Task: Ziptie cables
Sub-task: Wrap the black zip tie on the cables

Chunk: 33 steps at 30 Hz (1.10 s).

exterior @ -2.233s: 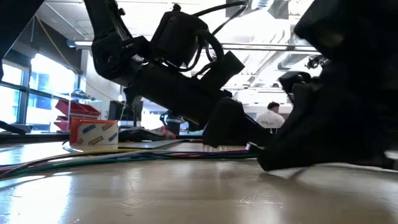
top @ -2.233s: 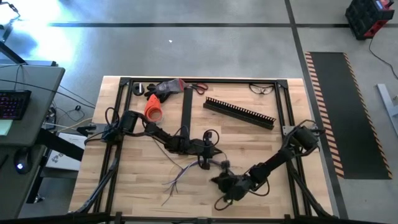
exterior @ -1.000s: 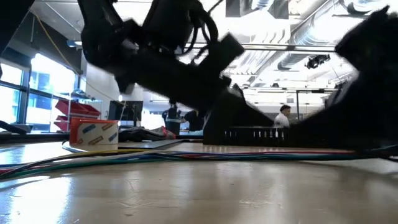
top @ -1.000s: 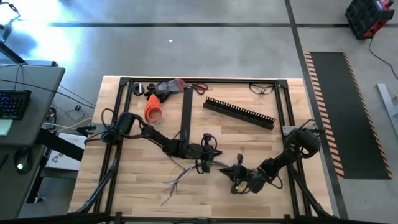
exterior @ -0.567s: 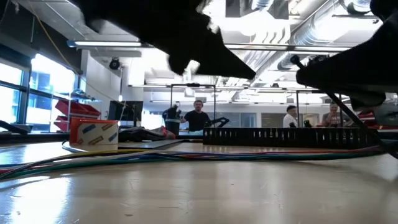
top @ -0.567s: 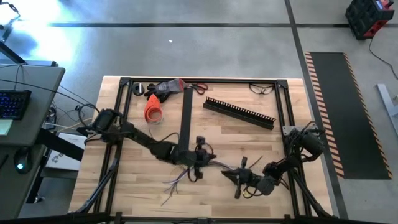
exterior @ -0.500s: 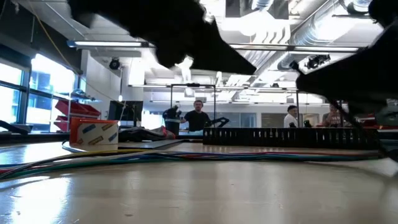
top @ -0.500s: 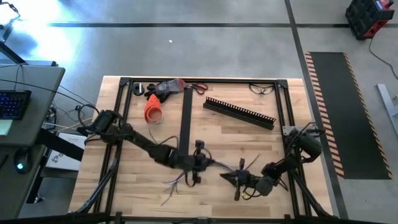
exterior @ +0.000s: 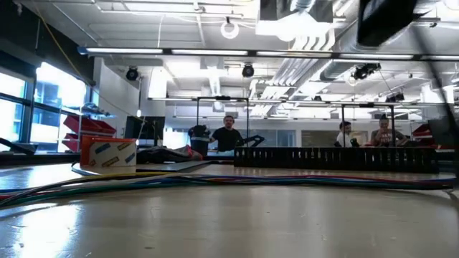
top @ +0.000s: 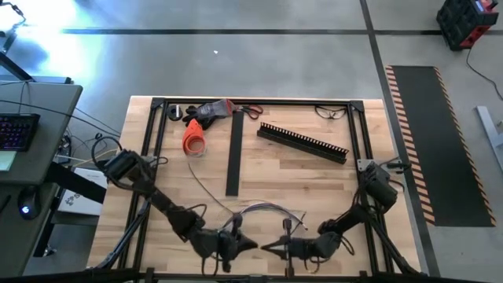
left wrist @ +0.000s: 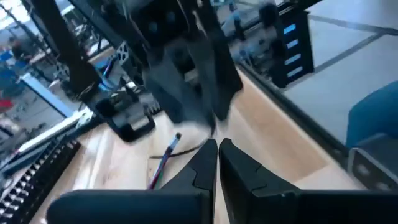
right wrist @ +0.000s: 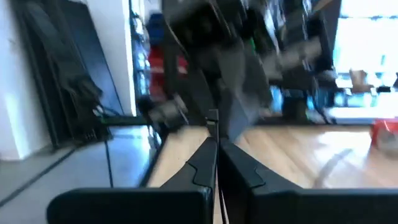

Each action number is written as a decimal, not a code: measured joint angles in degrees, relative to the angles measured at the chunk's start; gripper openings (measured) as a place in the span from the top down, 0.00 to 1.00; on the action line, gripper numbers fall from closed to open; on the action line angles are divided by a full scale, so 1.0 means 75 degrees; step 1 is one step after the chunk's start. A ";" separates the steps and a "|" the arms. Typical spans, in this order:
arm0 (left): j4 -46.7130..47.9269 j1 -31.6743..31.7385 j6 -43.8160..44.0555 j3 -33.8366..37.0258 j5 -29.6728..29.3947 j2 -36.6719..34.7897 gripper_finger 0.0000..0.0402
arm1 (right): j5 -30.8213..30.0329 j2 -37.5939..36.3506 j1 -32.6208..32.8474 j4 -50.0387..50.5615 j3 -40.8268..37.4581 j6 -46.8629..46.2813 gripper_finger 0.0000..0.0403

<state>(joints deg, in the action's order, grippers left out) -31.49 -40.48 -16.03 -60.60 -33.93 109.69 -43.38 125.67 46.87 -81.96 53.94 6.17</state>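
The cables (top: 263,207), thin wires in mixed colours, lie in a shallow arc on the wooden table, and one strand (top: 208,189) runs off toward the far left. In the low view the cables (exterior: 215,179) stretch flat across the tabletop. My left gripper (top: 250,245) and right gripper (top: 266,248) are both shut. They point at each other, tips almost meeting, just nearer than the arc by the table's near edge. Each wrist view shows the other arm's gripper close ahead, past my left gripper (left wrist: 217,146) and my right gripper (right wrist: 216,144). A loose wire end (left wrist: 165,157) lies on the wood below. My left gripper is shut, pointing about level toward the table's right. Whether anything sits between its fingers, or its tips touch the right gripper, I cannot tell. My right gripper is shut, pointing about level toward the table's left. I cannot tell whether it holds anything.
A black slotted channel (top: 302,141) lies at the far right and a flat black strip (top: 233,153) at the middle. An orange tool (top: 194,140), scissors (top: 253,112) and glasses (top: 331,112) sit along the far edge. People (exterior: 228,136) stand beyond the table.
Both grippers, shut throughout, have gone toward the table's near edge and risen, leaving the low view; the right one also tipped up to level. The cables, earlier stretched between the grippers, now lie bowed in an arc, with one strand trailing far left.
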 joint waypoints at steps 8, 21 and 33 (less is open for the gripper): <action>-0.0418 -0.0279 0.0463 0.0000 0.1059 0.0116 1.00 | 0.1600 -0.0012 0.0345 -0.1012 0.0184 0.0394 1.00; -0.2533 0.0122 -0.0103 -0.0012 0.1988 0.1163 0.94 | 0.1393 -0.0006 0.0446 -0.1024 -0.0124 0.0247 1.00; -0.4274 0.0412 -0.0302 -0.0356 0.2330 0.1827 0.66 | 0.1104 -0.0006 0.0444 -0.1042 0.0001 0.0733 1.00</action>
<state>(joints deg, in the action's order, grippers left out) -63.55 -37.39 -18.30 -63.26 -16.45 123.39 -35.10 125.62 50.20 -89.78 53.95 11.67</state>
